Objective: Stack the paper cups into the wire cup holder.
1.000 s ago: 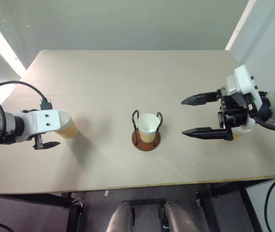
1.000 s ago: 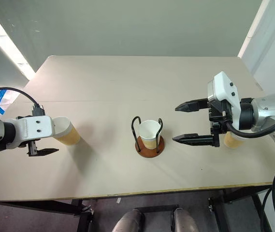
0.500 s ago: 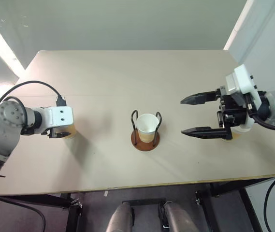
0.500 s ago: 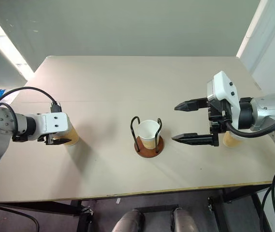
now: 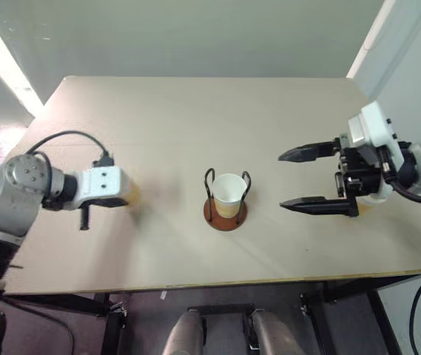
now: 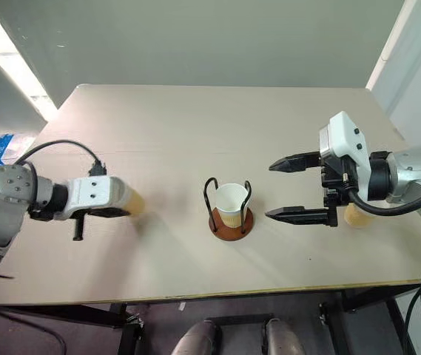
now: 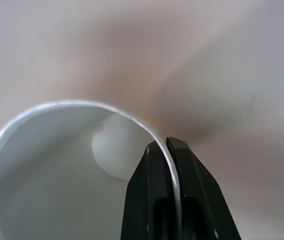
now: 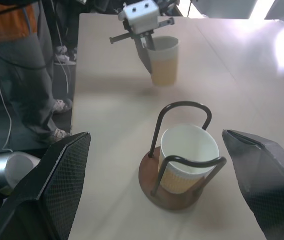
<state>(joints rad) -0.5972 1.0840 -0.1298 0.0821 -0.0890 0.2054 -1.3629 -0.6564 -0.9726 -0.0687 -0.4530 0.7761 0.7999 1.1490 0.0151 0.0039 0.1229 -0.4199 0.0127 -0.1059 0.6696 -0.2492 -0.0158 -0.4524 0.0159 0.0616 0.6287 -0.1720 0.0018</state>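
cups first: one paper cup [image 5: 227, 194] stands upright inside the wire cup holder [image 5: 225, 210], between its two black loops, near the middle of the bench [image 5: 195, 118]. the holder's reddish-brown base sits flat on the bench top.

at about nine o'clock from the holder, well apart from it, the left hand [image 7: 167, 150] is pinched shut on the rim of a second paper cup [image 8: 163, 60]. the left wrist view shows one black finger inside the white wall and one outside, the rolled rim caught between them. in the right wrist view this cup hangs from that hand with its tan side showing and a soft shadow on the bench beneath it; whether its base touches the bench cannot be told.

at about three o'clock from the holder, the right hand [image 5: 305, 180] is held above the bench with its two black fingers spread wide, gripping nothing, tips pointing toward the holder. just behind that hand, partly hidden by it, a third paper cup [image 6: 358, 216] stands on the bench.

a person's legs [image 8: 37, 75] show beyond the near bench edge in the right wrist view.

no brand, label or writing can be read on the cups or holder.
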